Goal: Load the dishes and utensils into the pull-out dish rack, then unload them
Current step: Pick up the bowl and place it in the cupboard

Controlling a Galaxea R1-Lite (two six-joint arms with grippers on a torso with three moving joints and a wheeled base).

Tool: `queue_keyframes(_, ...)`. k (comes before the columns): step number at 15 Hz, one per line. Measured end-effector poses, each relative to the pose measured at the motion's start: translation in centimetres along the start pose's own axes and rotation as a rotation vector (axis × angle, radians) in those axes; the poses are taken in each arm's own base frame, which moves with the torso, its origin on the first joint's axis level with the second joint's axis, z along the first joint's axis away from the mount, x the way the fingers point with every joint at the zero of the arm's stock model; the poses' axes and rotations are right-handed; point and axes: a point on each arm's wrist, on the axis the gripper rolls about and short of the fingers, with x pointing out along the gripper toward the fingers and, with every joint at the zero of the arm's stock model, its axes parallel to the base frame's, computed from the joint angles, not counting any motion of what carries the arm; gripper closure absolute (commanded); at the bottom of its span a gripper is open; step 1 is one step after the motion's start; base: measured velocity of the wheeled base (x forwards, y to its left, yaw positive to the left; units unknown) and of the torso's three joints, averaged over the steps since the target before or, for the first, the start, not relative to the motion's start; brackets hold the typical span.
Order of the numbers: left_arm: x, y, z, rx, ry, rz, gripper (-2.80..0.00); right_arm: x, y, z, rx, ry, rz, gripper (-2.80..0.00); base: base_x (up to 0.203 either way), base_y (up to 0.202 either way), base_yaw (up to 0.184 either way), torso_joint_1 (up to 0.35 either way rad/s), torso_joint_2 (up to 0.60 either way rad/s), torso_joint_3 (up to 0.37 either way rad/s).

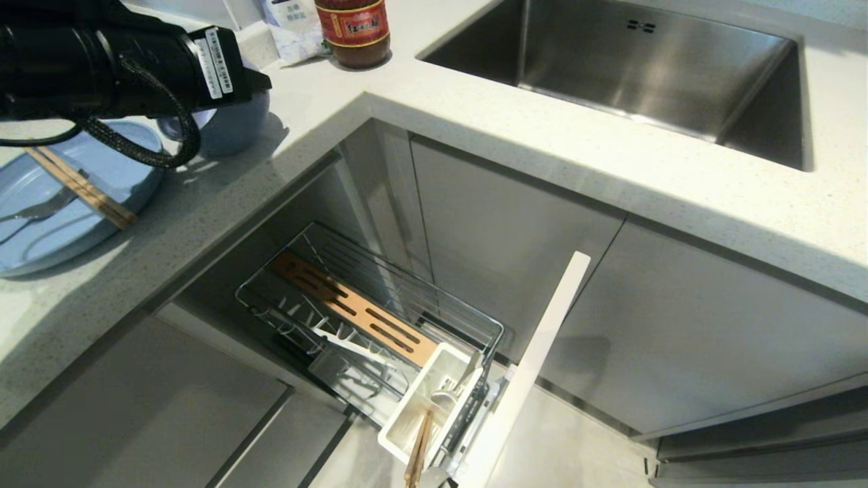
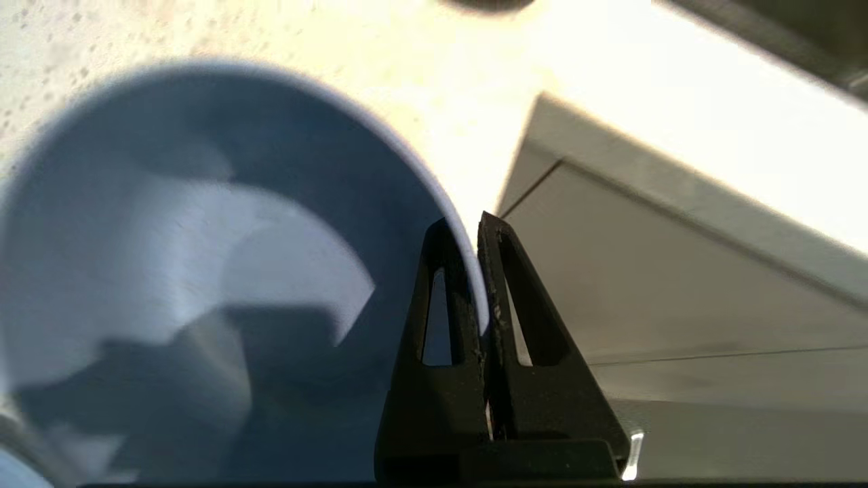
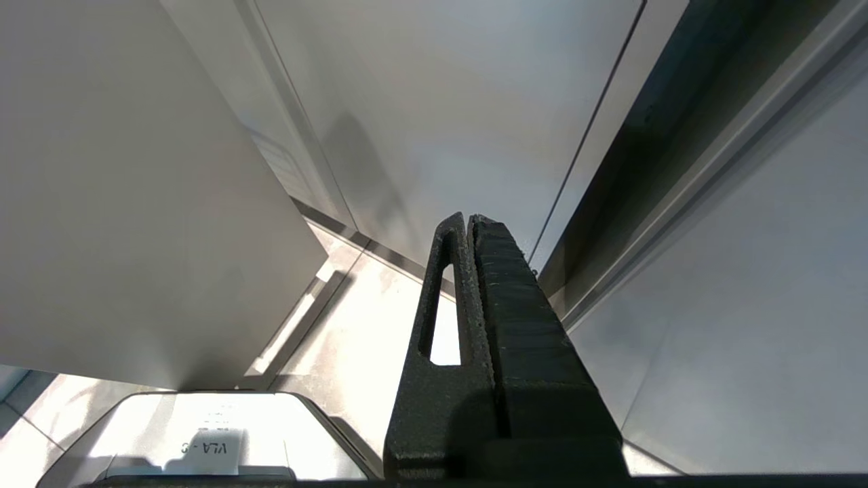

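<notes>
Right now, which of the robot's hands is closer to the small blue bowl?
The left. Its left hand is shut on the rim of the bowl on the countertop. The right hand hangs down by the cabinet fronts, away from it.

light-blue bowl (image 2: 203,271) upright on white counter near its corner, rim pinched between closed fingers of left gripper (image 2: 475,227), one finger inside, one outside. light-blue plate (image 1: 41,224) flat on counter beside bowl; silver fork (image 1: 41,210) and wooden chopsticks (image 1: 81,188) lie across it. pull-out dish rack (image 1: 373,318) drawn out below counter: chrome wire, upright prongs, slotted wooden strip, white utensil box (image 1: 434,400) at front holding some utensils, pale front panel.
</notes>
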Motion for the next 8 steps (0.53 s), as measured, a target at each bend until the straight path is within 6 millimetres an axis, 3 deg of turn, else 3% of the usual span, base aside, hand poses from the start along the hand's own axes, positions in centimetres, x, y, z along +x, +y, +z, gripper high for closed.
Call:
queue_keyframes(5,-2.1,-0.6,0.8,-0.079,-0.131,-0.097,0.00,0.0,0.0,0.0,0.000,0.000,0.000,0.00,0.000,0.000,0.000,0.000,0.00,0.000)
queue_keyframes(8,-2.9,-2.4,-0.1,-0.088,-0.222,-0.188,0.00,0.0,0.0,0.0,0.000,0.000,0.000,0.00,0.000,0.000,0.000,0.000,0.00,0.000)
